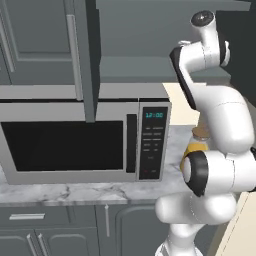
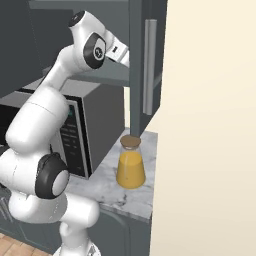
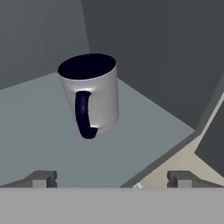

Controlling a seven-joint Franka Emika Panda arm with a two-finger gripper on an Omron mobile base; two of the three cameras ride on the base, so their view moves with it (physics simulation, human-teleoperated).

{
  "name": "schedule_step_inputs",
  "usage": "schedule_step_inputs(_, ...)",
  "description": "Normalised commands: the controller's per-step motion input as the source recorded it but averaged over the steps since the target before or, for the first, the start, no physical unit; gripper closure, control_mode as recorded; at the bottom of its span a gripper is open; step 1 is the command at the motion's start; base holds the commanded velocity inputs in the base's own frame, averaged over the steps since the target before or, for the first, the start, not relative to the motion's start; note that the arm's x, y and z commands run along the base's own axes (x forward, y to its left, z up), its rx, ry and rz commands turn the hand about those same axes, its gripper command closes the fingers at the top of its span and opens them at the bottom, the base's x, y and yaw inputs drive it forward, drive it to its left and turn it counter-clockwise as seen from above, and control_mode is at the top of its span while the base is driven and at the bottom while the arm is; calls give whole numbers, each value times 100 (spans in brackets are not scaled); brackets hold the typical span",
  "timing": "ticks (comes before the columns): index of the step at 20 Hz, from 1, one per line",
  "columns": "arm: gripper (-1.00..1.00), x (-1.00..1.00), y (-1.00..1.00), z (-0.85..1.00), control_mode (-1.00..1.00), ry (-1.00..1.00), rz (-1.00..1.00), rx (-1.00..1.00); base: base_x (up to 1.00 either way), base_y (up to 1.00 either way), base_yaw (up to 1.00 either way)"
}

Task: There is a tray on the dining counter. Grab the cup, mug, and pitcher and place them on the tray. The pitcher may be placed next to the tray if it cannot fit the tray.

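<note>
1. Left base view: A microwave (image 1: pixel 85 142) with a dark door and a lit clock panel is seen on a grey-veined marble tabletop (image 1: pixel 75 192), beneath grey upper cabinets (image 1: pixel 50 45) whose door stands open. The white arm (image 1: pixel 215 130) is raised from the lower right and reaches up toward the cabinet. Part of the pitcher (image 1: pixel 196 145), yellow-orange with a tan lid, is glimpsed just right of the microwave, mostly hidden behind the arm.

2. Right base view: The pitcher (image 2: pixel 131 167) is shown upright on the marble tabletop (image 2: pixel 120 197), near its right end, between the microwave (image 2: pixel 80 135) and a cream wall (image 2: pixel 210 125). Orange liquid fills its lower part, the upper part is clearer, and a tan stopper sits on top. The arm (image 2: pixel 50 115) rises from the lower left, its hand reaching into the open cabinet above the microwave.

3. Hand view: The mug (image 3: pixel 91 92), pale grey with a dark navy inside and navy handle, is seen standing upright on a grey cabinet shelf (image 3: pixel 39 131), its handle facing the camera. The tool (image 3: pixel 113 178) is released, its two dark fingertips (image 3: pixel 41 178) spread wide apart at the bottom and short of the mug, touching nothing.
</note>
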Motion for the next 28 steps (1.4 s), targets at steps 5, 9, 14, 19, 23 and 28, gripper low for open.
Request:
schedule_step_inputs(5, -100, 28, -25, 0, -100, 0, 0, 0, 0, 0, 0)
schedule_step_inputs(9, -100, 27, -17, 0, -100, 0, 0, 0, 0, 0, 0)
schedule_step_inputs(14, -100, 26, -8, 0, -100, 0, 0, 0, 0, 0, 0)
schedule_step_inputs(19, -100, 26, -1, -3, -100, 1, 0, 0, 0, 0, 0)
schedule_step_inputs(23, -100, 17, 0, -9, -100, 4, 0, 0, 0, 0, 0)
schedule_step_inputs(28, -100, 8, -4, -14, -100, 4, 0, 0, 0, 0, 0)
